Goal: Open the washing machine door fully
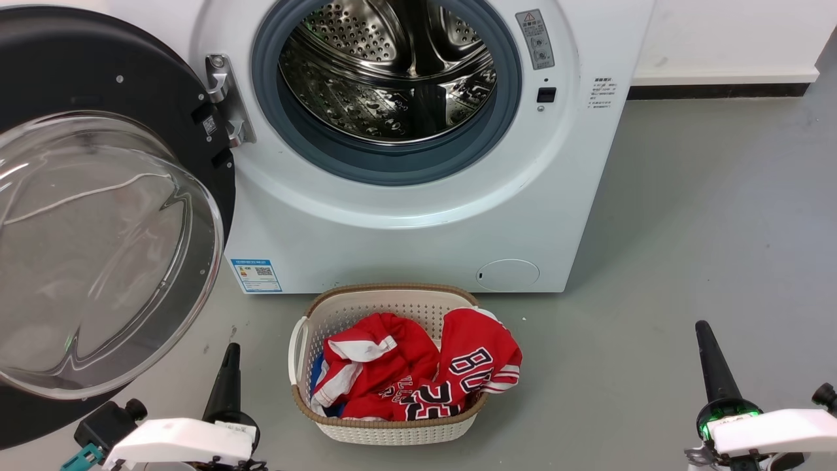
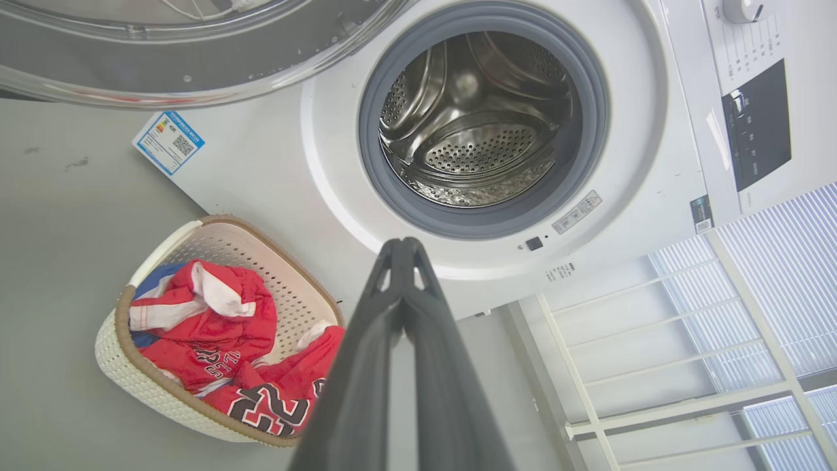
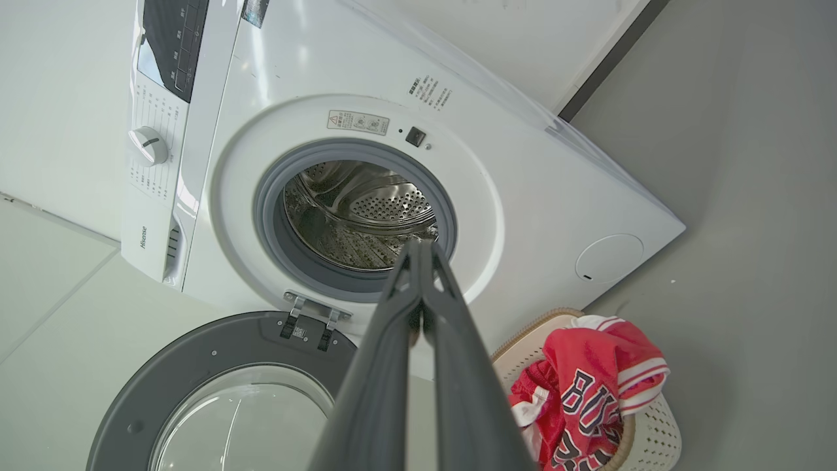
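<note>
Door (image 1: 98, 216) swung wide, hinged at the left of the washing machine (image 1: 392, 242), its left edge cut off by frame | left fingers (image 2: 366, 366) pressed together, empty | right fingers (image 3: 386, 379) likewise closed, empty | basket (image 1: 386, 428) on floor (image 1: 686, 229) before the machine

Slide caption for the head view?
Washing machine door wide open, drum exposed; laundry basket of red jerseys; left gripper, right gripper shut.

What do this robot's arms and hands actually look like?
White boxy shells cover both wrists. The left gripper and the right gripper each have two long, dark grey fingers tapering to a tip. A green light glows at the right one's base; a teal plug sits by the left wrist.
</note>
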